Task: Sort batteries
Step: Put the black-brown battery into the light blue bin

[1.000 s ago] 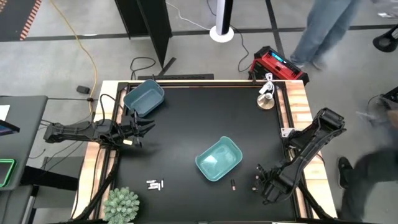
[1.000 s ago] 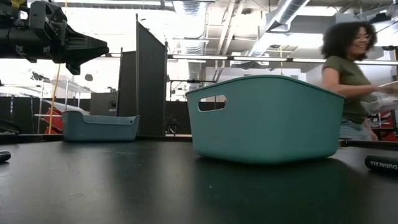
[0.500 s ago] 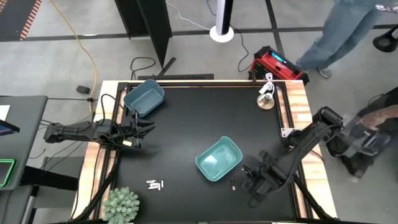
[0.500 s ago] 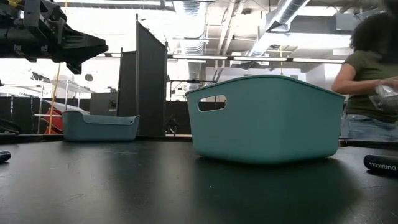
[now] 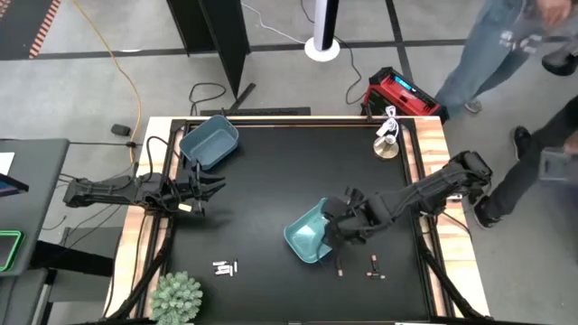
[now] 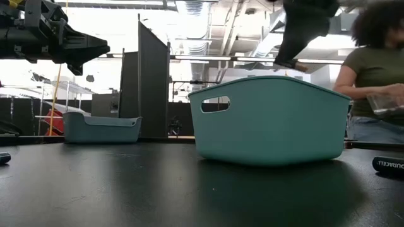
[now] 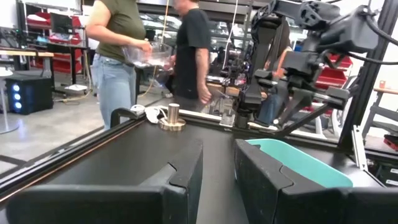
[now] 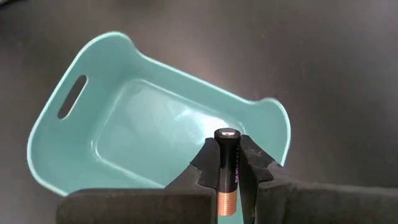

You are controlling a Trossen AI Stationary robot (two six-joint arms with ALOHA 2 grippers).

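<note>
Right end effector (image 8: 227,171) clamped on 1 dark battery (image 8: 227,168), above teal bin (image 8: 124,112)

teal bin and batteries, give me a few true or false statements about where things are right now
1. The right gripper is shut on a dark battery above the teal bin. True.
2. The teal bin already holds several batteries. False: in the right wrist view its floor shows none.
3. A group of white batteries lies near the plant. True.
4. The left gripper is inside the blue bin. False: it hangs beside that bin, over the table.
5. No dark batteries are left on the table. False: three dark batteries lie near the teal bin.
</note>
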